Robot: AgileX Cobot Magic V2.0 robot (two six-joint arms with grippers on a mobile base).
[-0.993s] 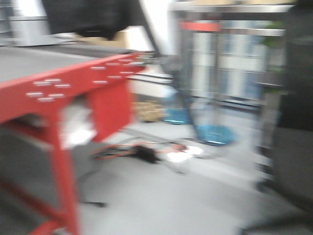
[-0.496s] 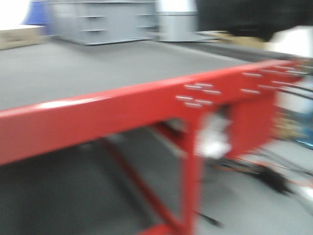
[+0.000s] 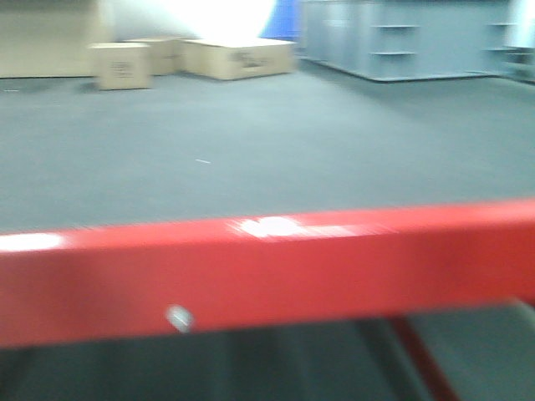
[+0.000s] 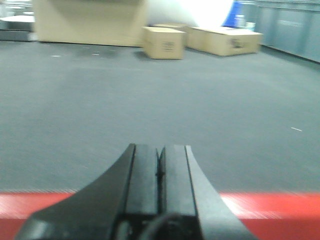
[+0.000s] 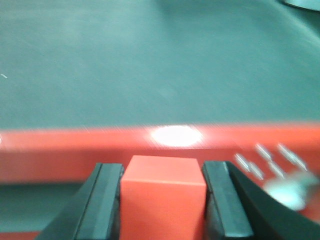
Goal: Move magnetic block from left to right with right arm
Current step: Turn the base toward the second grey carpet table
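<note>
In the right wrist view the magnetic block (image 5: 164,200), a small plain red cube, sits clamped between the two black fingers of my right gripper (image 5: 163,172), in front of the table's red edge (image 5: 60,150). My left gripper (image 4: 160,155) fills the bottom of the left wrist view with its black fingers pressed together and nothing between them, above the same red edge (image 4: 280,210). Neither gripper nor the block shows in the blurred front view.
A grey-topped table (image 3: 276,150) with a red front rail (image 3: 276,267) fills the front view. Brown cardboard boxes (image 3: 238,57) (image 4: 163,42) stand at its far side. A grey plastic crate stands at the back right.
The front view has swept leftward: from the table's right end and floor clutter, along the red rail, to facing the tabletop and the boxes.
</note>
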